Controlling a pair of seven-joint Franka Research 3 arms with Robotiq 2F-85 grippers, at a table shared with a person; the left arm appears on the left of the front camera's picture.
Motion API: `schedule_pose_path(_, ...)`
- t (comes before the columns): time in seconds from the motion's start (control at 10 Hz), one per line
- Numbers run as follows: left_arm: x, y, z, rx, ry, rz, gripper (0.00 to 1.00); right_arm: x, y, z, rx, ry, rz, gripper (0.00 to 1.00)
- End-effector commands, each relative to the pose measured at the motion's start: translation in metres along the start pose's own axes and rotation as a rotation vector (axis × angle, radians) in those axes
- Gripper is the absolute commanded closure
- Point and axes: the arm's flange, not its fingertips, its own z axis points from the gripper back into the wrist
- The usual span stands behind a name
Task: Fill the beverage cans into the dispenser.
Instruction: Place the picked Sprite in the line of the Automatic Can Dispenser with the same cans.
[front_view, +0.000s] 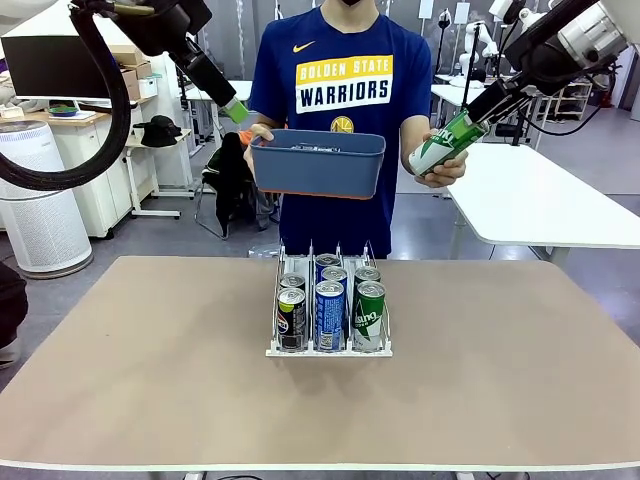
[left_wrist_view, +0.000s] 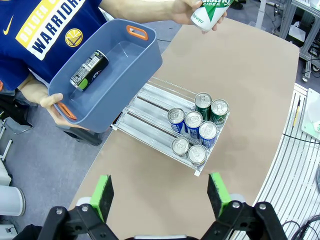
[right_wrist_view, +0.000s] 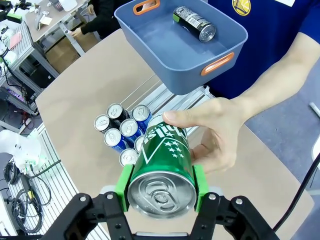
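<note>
Light: bright, even, from above.
Shadows: faint on the table (front_view: 150, 360).
Shine: top of the green can (right_wrist_view: 161, 194).
Sharpness: clear.
Edges: wrist views bend.

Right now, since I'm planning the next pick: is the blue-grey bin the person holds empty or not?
Not empty: one black can lies on its side inside the bin.

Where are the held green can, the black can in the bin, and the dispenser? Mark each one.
green can (right_wrist_view: 162, 160): right wrist view, on its printed side.
black can (left_wrist_view: 89, 70): left wrist view, on the middle of its body.
dispenser (left_wrist_view: 150, 112): left wrist view, on its bare lanes.
</note>
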Motion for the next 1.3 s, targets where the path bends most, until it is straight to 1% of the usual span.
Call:
schedule_pose_path(0.0, -0.0006, 0.0006, 0.0003, 0.003, 0.002, 0.002, 0.0, 0.0009, 0.0006, 0.0013, 0.0, -0.002, 0.003, 1.0)
schedule_pose_path(0.9, -0.0006, 0.0006, 0.0003, 0.003, 0.002, 0.002, 0.0, 0.0009, 0.0006, 0.0013, 0.0, -0.002, 0.003, 1.0)
schedule_pose_path(1.0, -0.0006, 0.0006, 0.0003, 0.003, 0.002, 0.002, 0.0, -0.0008, -0.0004, -0.0015, 0.002, 0.003, -0.002, 0.42)
schedule_pose_path(1.2, -0.0006, 0.0006, 0.0003, 0.003, 0.002, 0.002, 0.0, -0.0008, -0.0004, -0.0015, 0.002, 0.003, -0.002, 0.42)
